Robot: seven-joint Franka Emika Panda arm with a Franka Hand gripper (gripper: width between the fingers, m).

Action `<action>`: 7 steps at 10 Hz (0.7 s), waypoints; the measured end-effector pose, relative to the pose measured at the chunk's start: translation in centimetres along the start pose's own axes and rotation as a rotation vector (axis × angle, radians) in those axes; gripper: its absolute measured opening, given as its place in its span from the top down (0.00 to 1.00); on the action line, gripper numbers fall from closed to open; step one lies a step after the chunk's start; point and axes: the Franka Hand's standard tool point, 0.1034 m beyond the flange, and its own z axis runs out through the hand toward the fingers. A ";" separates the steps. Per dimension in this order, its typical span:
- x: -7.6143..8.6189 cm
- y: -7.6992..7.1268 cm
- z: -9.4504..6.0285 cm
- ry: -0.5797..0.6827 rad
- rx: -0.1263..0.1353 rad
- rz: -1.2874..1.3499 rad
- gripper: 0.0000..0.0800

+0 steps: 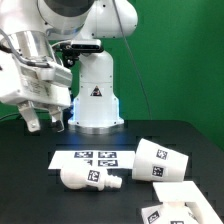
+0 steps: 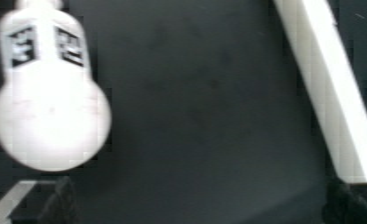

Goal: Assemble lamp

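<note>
The white bulb [image 1: 88,178] lies on its side on the black table, round head to the exterior view's left, tagged neck to the right. The tapered shade [image 1: 160,160] lies tipped over to its right. The flat stepped base [image 1: 176,205] sits at the front right. My gripper [image 1: 45,124] hangs open and empty in the air, above and to the left of the bulb. In the wrist view the bulb [image 2: 52,100] lies ahead of the gripper [image 2: 194,203], off to one side of the open jaws. Nothing is between the dark fingers [image 2: 29,204].
The marker board [image 1: 95,157] lies flat behind the bulb. The robot's white base column [image 1: 95,95] stands at the back. A long white flat edge [image 2: 331,90] crosses the wrist view; I cannot tell which board it is.
</note>
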 end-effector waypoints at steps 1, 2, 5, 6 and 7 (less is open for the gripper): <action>-0.4 0.3 0.5 -0.021 -0.060 -0.051 0.13; -1.1 0.8 1.3 -0.050 -0.135 -0.119 0.13; -1.0 0.8 2.7 -0.090 -0.160 -0.195 0.13; -1.0 0.8 2.7 -0.090 -0.160 -0.195 0.13; -0.9 0.8 2.8 -0.090 -0.161 -0.195 0.13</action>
